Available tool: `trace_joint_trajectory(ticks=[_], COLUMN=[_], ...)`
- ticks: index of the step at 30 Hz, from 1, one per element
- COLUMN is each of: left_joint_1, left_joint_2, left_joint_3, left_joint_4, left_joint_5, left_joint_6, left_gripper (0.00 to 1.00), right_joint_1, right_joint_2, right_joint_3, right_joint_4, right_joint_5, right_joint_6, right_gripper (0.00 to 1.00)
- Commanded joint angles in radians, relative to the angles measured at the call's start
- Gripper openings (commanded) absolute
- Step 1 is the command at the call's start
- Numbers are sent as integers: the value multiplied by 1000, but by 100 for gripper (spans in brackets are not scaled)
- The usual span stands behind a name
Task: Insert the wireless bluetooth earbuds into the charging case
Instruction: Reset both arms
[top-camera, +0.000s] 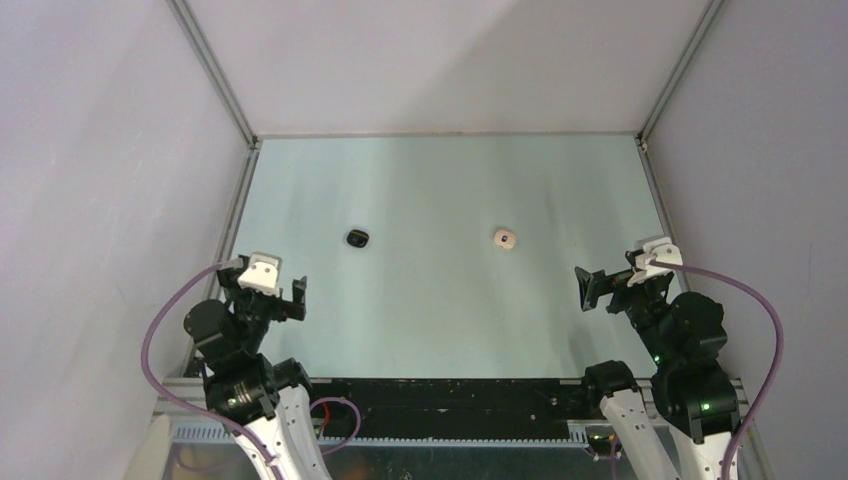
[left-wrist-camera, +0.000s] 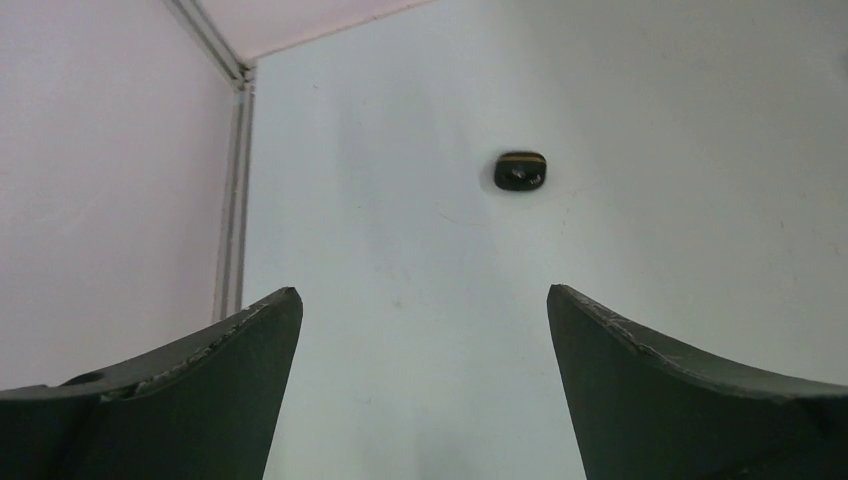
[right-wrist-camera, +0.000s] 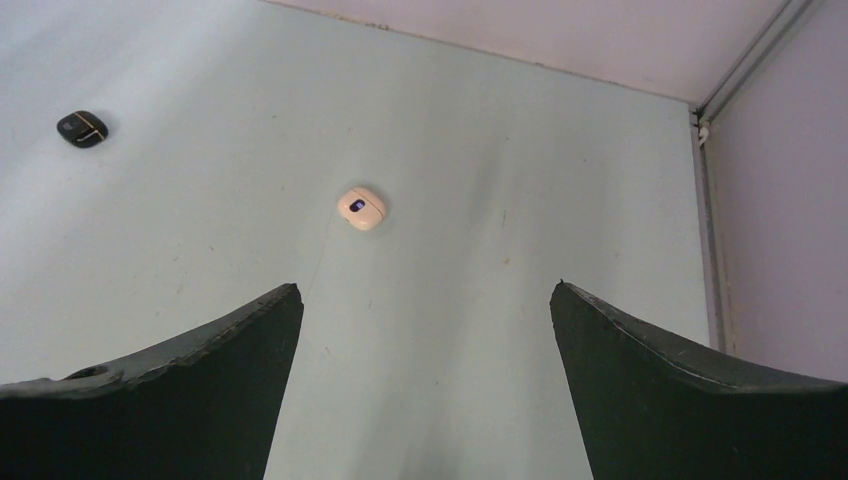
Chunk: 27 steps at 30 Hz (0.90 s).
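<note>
Centrally, black case (top-camera: 358, 238) and off-white case (top-camera: 505, 239) sit clear of walls (top-camera: 100, 150); left tool (left-wrist-camera: 420, 294) and right tool (right-wrist-camera: 424, 288) gape wide.

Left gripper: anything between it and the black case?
Nothing: bare table between the open left gripper and the black case, shown in the left wrist view; the top view agrees.

Lighting's soft and even all round, no hard shadows, just faint darker bands running down the pale table (top-camera: 430, 190) and a mild sheen on it. Both wrist cams render the near fingers (left-wrist-camera: 190, 400) as almost flat black shapes, slightly soft at the edges. The left cam's wall (left-wrist-camera: 100, 150) comes out pinkish.
</note>
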Motion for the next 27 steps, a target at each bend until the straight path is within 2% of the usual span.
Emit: trace_joint_trajectory(ticks=[1,3,27], left_joint_1=[9,10,9], left_joint_2=[-17,-25,-36], left_joint_3=[-52,-50,-50], left_joint_4=[-38,-55,-61], left_joint_5=[150,184,186], left_joint_6=[159,185,189], left_gripper=[99,99,100], right_joint_1=[-12,-16,-25], right_joint_2=[-25,-28,-10], right_joint_3=[-13,-17,-44], right_joint_4=[52,54,73], right_joint_5=[22,16,40], right_joint_6=[-18,-20,-34], right_gripper=[99,99,99])
